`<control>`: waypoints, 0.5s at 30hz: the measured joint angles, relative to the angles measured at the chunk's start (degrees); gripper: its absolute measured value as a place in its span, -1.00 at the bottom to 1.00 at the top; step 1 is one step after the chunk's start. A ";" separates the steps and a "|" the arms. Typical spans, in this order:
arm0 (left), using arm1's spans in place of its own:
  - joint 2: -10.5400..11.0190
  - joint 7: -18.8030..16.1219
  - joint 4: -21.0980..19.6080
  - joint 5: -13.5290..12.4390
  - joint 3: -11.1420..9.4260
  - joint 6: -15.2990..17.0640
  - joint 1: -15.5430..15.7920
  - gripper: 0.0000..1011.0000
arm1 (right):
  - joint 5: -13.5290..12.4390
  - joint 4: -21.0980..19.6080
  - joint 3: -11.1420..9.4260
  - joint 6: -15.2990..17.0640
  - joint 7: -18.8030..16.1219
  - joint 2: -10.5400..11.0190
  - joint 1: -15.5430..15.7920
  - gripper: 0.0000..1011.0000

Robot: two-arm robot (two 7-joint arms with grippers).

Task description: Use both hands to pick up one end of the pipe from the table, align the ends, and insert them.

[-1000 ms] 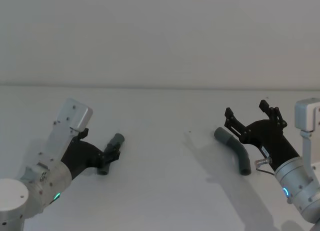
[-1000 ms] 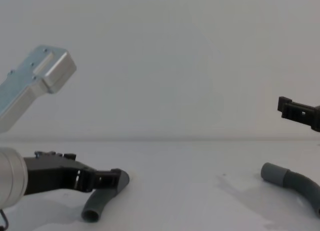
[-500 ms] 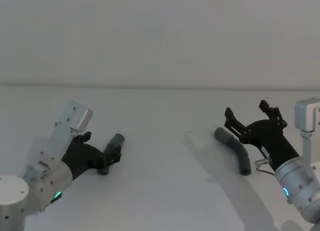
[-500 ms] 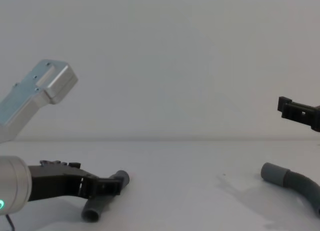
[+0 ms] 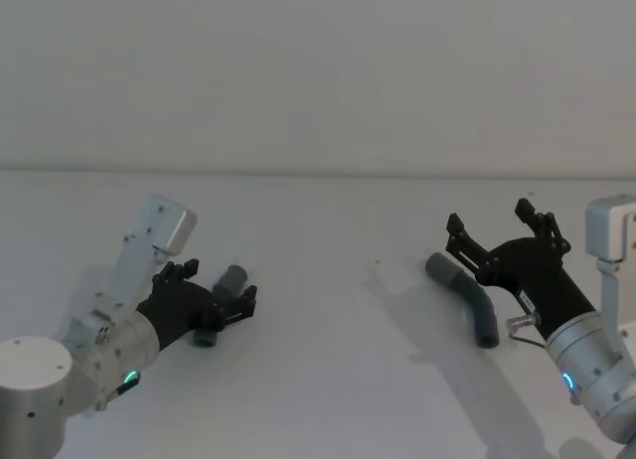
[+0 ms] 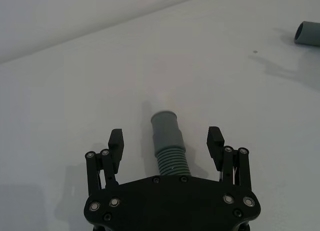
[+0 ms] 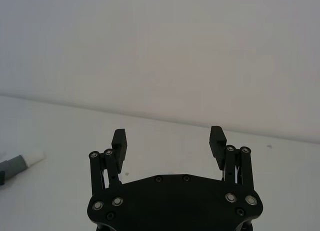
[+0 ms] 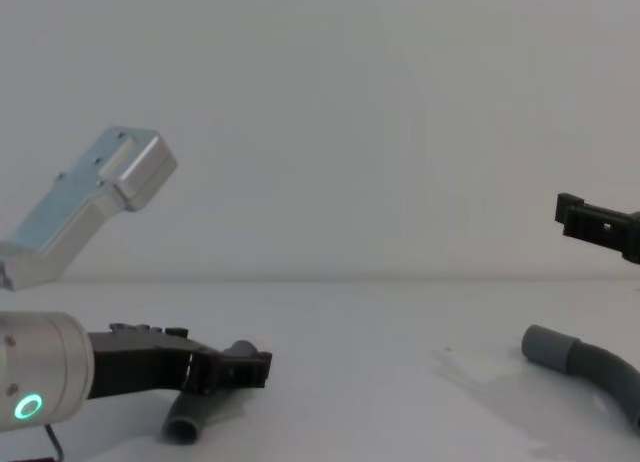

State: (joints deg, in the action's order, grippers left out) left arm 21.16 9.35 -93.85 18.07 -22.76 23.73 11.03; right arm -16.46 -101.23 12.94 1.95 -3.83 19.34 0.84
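- Left gripper [image 6: 165,137]: low over the bench [image 5: 328,380], jaws wide apart. It straddles the short ribbed hose piece [image 5: 231,278] just behind its smooth cuff [image 6: 165,122]. The fingers appear clear of the hose, so it holds nothing.
- Right gripper [image 5: 488,217]: jaws wide and empty, raised above the curved hose piece [image 5: 467,300].
- Hose pieces: both lie flat on the bench, well apart.
- Progress: you have nothing grasped yet.
- Left for you: close on each piece, lift, align the cuffs, insert.
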 joint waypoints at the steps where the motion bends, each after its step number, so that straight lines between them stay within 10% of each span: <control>1: -0.11 0.08 0.16 0.02 -0.02 0.12 0.10 0.98 | 0.00 0.00 0.00 0.00 0.00 0.00 0.00 0.98; 15: -1.45 0.87 1.95 0.19 0.12 3.35 2.11 0.98 | 0.00 0.00 0.00 0.00 0.00 0.00 0.00 0.98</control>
State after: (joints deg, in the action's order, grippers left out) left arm 19.71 10.21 -91.89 18.26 -22.63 27.08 13.15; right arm -16.46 -101.23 12.94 1.95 -3.83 19.33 0.84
